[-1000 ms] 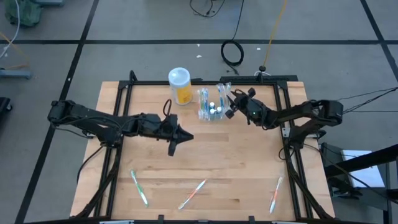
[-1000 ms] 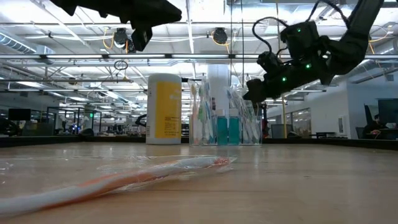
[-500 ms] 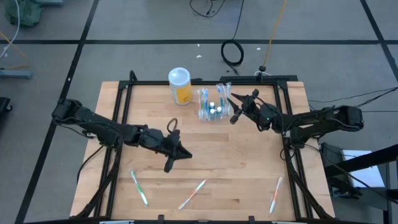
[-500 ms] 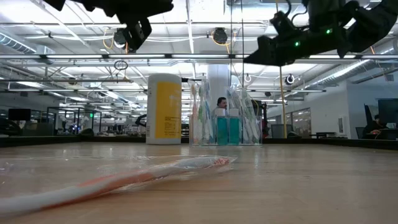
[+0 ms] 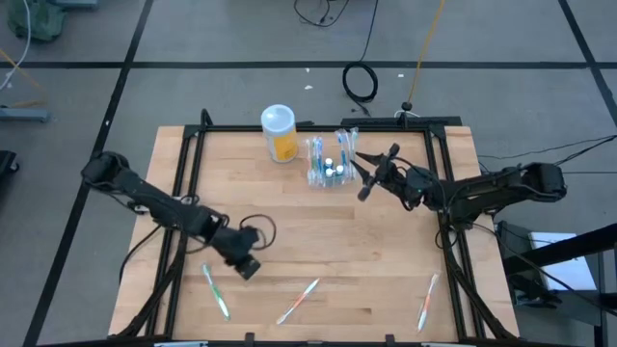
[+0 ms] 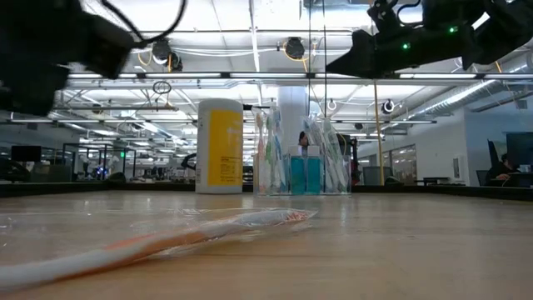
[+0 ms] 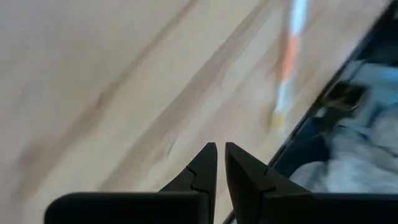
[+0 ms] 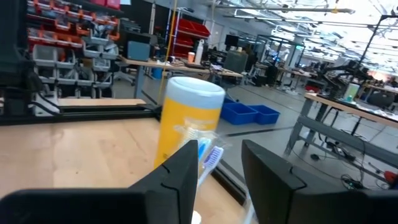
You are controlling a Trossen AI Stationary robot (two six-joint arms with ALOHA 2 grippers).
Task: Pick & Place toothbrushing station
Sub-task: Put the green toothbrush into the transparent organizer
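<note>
The toothbrushing station stood upright on the table near its far edge, just beside the yellow cup, with brushes and tubes in its slots. It had not been lifted.

The right gripper hovered just beside the station, on the side away from the cup and raised above the tabletop. Its fingers were spread apart and held nothing; brush heads and the cup showed in the gap between them.

The left gripper hung well apart from the station, near the loose toothbrushes at the table's near edge. Its fingers were pressed nearly together, empty.

Judged step: approach before grasp. The next move likely calls for lowering the left gripper around the loose green-and-white toothbrush, then closing.
</note>
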